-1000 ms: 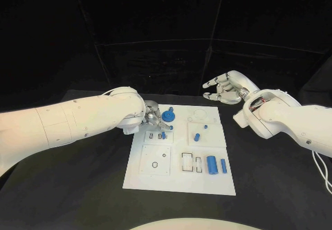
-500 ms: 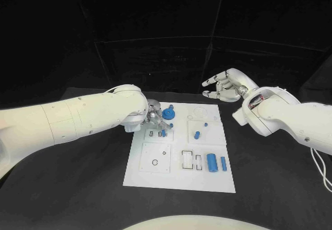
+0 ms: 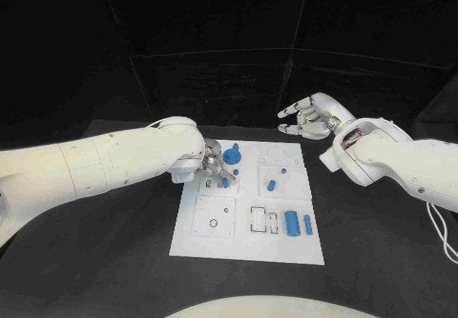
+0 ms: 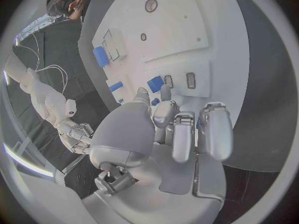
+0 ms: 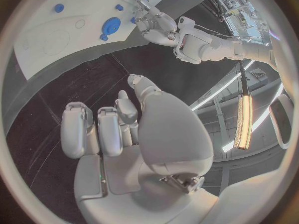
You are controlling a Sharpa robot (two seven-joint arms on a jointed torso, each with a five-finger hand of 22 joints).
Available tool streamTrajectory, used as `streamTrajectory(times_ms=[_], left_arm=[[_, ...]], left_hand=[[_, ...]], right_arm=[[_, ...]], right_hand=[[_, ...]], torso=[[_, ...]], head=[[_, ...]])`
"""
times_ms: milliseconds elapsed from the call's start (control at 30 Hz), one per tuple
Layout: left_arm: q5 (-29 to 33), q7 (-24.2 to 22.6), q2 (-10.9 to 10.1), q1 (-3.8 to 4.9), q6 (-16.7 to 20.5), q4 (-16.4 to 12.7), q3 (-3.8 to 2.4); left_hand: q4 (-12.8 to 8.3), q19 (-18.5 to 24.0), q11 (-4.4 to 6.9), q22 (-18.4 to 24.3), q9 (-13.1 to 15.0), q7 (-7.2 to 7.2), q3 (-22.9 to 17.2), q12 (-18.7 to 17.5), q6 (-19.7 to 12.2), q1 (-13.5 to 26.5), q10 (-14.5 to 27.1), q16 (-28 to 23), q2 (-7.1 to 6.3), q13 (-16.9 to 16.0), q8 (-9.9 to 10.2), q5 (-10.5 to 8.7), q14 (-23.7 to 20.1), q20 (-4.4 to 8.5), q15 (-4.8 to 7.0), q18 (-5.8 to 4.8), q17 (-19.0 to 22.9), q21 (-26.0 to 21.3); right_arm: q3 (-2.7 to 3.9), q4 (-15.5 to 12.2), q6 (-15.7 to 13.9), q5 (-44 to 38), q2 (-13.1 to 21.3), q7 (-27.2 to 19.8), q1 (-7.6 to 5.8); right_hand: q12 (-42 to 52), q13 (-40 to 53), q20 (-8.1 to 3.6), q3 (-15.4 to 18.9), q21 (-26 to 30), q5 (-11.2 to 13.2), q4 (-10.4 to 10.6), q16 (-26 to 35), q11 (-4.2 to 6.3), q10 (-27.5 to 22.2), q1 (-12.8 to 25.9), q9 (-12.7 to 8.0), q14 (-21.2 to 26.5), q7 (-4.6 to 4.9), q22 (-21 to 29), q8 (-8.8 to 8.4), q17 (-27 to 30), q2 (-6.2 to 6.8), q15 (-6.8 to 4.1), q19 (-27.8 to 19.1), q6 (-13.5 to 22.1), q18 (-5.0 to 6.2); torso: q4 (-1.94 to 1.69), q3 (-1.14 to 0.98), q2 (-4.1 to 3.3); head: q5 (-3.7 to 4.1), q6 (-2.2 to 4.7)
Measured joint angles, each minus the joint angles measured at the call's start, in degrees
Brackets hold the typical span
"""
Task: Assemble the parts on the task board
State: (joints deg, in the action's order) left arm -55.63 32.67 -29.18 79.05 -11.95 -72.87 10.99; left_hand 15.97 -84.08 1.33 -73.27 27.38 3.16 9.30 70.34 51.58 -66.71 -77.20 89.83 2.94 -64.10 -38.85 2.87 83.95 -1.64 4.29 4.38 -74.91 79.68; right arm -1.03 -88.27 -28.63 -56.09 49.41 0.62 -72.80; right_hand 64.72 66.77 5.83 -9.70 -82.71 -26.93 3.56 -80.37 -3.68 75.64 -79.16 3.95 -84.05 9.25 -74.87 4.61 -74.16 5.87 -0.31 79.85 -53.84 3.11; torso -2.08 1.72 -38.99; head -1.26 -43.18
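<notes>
left hand (image 3: 212, 167): over the far-left part of the task board (image 3: 215, 246), fingertips down at the two small slots there. fingers (image 4: 167, 112) drawn narrow round a small blue peg (image 4: 155, 83); looks not yet pinched, though contact is hard to confirm. Likely held low like this to grip the peg.
small blue peg: at the left fingertips, just beside the slots, touching or nearly touching the board.
blue gear (image 3: 232, 157): just beyond the left fingertips, on its post at the far edge. count 1.
task board: white plate mid-table, under the left fingers, well apart from the right fingers.
short blue pegs (image 3: 271, 186): mid-board, right of the left fingers, two seen, one standing (image 3: 282, 175), one lying or tilted. cannot tell which for certain.
blue cylinders (image 3: 292, 223): near edge, well away from both sets of fingers. count 2, one fat, one thin (image 3: 308, 224), lying side by side next to empty rectangular slots (image 3: 259, 221); probably staged there for later fitting.
right hand (image 3: 309, 118): raised off the table beyond the board's far-right corner, fingers (image 5: 99, 129) loosely curled and apart, holding nothing. Judged parked clear so the left can work.
blue parts counted: 8, small ones partly hidden by the fingers.
</notes>
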Motion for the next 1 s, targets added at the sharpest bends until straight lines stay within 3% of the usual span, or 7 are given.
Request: streamTrajectory(times_ms=[533, 1000], left_arm=[[0.3, 0.7, 0.5, -0.02, -1.0, 0.2, 0.05], [1.2, 0.7, 0.6, -0.03, -1.0, 0.0, 0.05]], left_hand=[[-0.2, 0.0, 0.12, -0.2, 0.5, -0.21, 0.5, 0.0, -0.2, 0.0, -0.1, 0.0, 0.00, 0.0, -0.3, 0.00, 0.2, 0.00, 0.21, 0.01, 0.0, 0.0], [-3.9, 0.1, 0.21, 0.6, 1.6, -0.48, -3.0, 0.0, -1.2, -4.6, -0.2, 0.0, 2.41, 0.3, -0.9, 0.00, 0.0, 0.08, 0.41, 0.00, 0.0, -0.2]], right_arm=[[0.00, 0.4, 0.3, 0.0, -0.5, 0.1, 0.00], [0.00, 0.7, 0.5, 0.0, -0.8, 0.2, 0.01]], right_hand=[[0.0, 0.0, 0.00, -0.2, 0.0, 0.0, 0.2, 0.2, 0.00, 0.0, 0.0, 0.0, 0.0, 0.00, 0.1, 0.00, 0.0, 0.00, 0.00, 0.0, 0.0, -0.01], [0.0, 0.0, 0.00, -0.1, 0.0, 0.0, 0.2, 0.2, 0.00, 0.0, 0.0, 0.0, 0.0, 0.00, 0.2, 0.00, 0.0, 0.00, 0.00, 0.0, 0.0, -0.01]], torso=[[-0.04, -0.04, 0.03], [-0.04, -0.05, 0.03]], head=[[-0.01, -0.16], [0.03, 0.02]])
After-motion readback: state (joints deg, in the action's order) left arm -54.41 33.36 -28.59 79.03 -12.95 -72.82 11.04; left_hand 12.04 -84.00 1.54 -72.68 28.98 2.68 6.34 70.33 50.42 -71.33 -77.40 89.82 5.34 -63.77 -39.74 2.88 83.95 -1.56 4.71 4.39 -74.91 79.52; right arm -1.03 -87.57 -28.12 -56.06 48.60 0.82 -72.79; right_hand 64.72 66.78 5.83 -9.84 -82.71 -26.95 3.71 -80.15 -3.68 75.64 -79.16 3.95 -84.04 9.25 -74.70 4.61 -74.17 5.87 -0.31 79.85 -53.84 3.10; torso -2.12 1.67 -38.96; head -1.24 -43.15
